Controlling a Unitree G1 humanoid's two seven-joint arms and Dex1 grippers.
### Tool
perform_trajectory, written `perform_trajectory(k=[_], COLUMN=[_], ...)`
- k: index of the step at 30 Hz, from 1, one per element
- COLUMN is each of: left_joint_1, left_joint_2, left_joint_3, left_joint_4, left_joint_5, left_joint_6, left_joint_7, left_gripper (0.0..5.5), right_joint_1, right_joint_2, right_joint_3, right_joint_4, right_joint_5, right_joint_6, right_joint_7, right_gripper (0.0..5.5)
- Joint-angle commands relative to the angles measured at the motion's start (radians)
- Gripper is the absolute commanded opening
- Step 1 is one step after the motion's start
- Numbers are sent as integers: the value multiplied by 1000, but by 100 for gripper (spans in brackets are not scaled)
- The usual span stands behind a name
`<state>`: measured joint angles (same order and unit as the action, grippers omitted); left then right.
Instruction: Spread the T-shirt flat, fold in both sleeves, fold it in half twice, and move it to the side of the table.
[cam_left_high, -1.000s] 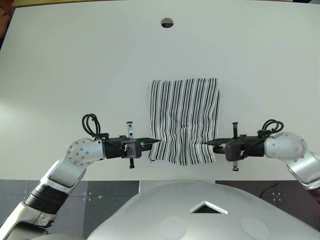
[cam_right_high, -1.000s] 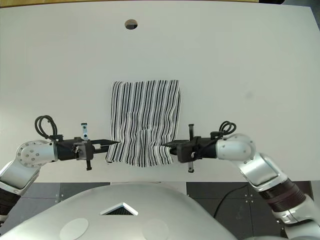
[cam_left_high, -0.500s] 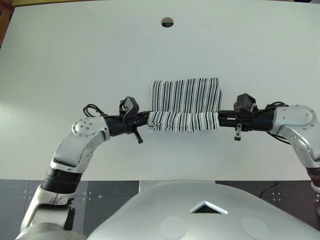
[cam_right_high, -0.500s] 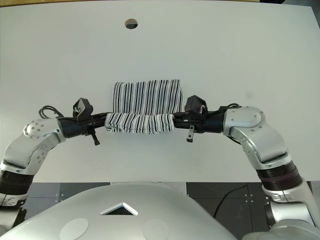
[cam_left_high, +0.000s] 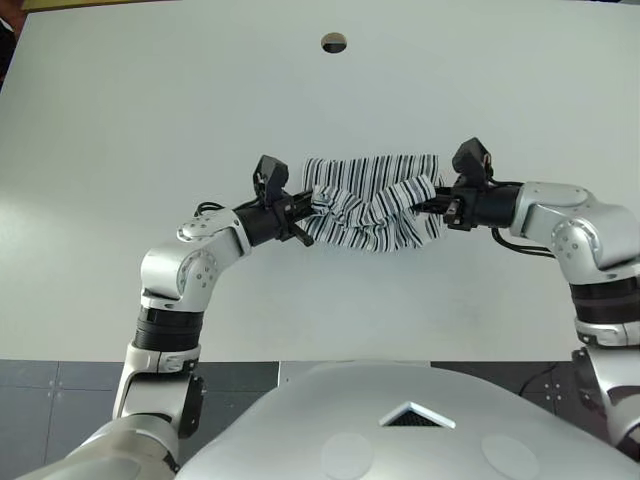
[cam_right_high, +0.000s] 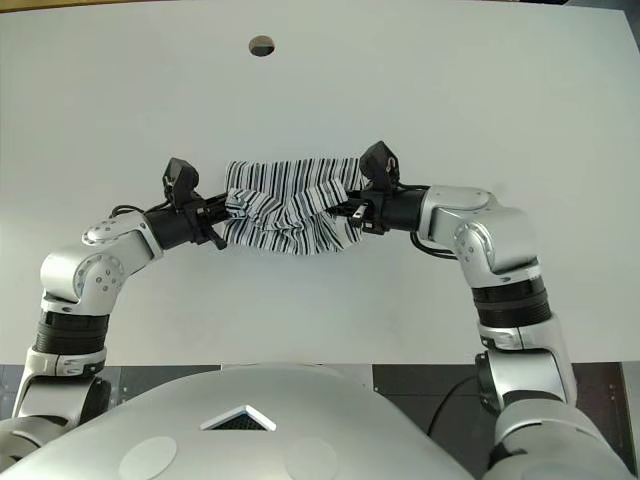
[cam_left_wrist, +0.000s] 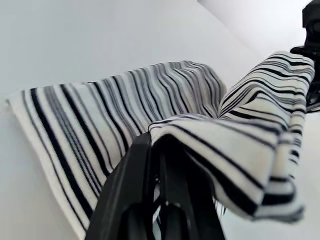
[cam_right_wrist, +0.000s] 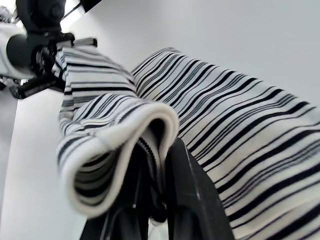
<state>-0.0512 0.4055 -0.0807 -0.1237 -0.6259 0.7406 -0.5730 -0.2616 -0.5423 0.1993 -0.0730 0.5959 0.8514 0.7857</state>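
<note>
A black-and-white striped T-shirt (cam_left_high: 372, 200) lies folded in the middle of the white table (cam_left_high: 150, 130). Its near edge is lifted off the table and carried over the back part, sagging between the two arms. My left gripper (cam_left_high: 312, 198) is shut on the shirt's left near corner (cam_left_wrist: 165, 131). My right gripper (cam_left_high: 432, 196) is shut on the right near corner (cam_right_wrist: 150, 125). Both hold the cloth a little above the table, near the shirt's back edge. The lower layer (cam_left_wrist: 75, 130) still rests flat on the table.
A round cable hole (cam_left_high: 334, 43) sits in the table at the back centre. Bare white surface stretches to the left, right and front of the shirt. The table's front edge (cam_left_high: 300, 358) runs just ahead of my body.
Both grippers have lifted the shirt's near edge and carried it away from me over the back half. The visible shirt has shrunk from a long rectangle to a short sagging fold.
</note>
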Motion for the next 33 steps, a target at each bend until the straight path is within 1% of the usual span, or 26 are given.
perform_trajectory(k=[1, 4, 11, 12, 16, 17, 22, 24, 28, 32, 33], left_joint_1=[-62, -82, -105, -104, -102, -103, -113, -119, -136, -146, -141], left_joint_2=[-50, -75, -105, -108, -120, -124, -148, -155, -170, -182, -185], left_joint_3=[70, 102, 147, 147, 151, 155, 195, 215, 267, 316, 325], left_joint_4=[81, 122, 176, 177, 169, 168, 172, 178, 204, 214, 198], left_joint_5=[-2, 5, 20, 21, 20, 18, -4, -7, -6, -12, -14], left_joint_6=[24, 25, 23, 23, 30, 32, 45, 40, 16, -28, -57], left_joint_7=[64, 88, 110, 110, 110, 112, 127, 133, 152, 156, 142], left_gripper=[10, 10, 10, 35, 80, 99, 99, 99, 99, 99, 100], right_joint_1=[-53, -79, -98, -96, -86, -86, -96, -107, -172, -179, -174], right_joint_2=[53, 81, 87, 89, 97, 99, 118, 133, 182, 202, 213], right_joint_3=[-50, -85, -119, -119, -117, -119, -157, -193, -319, -357, -367], right_joint_4=[113, 173, 218, 219, 201, 199, 211, 222, 303, 327, 313], right_joint_5=[-38, -56, -81, -82, -86, -86, -77, -78, -83, -102, -101], right_joint_6=[13, 5, 4, 5, 11, 10, 6, -15, -112, -182, -207], right_joint_7=[-77, -112, -106, -102, -98, -97, -110, -130, -231, -269, -281], right_gripper=[24, 24, 24, 61, 117, 137, 137, 137, 137, 137, 118])
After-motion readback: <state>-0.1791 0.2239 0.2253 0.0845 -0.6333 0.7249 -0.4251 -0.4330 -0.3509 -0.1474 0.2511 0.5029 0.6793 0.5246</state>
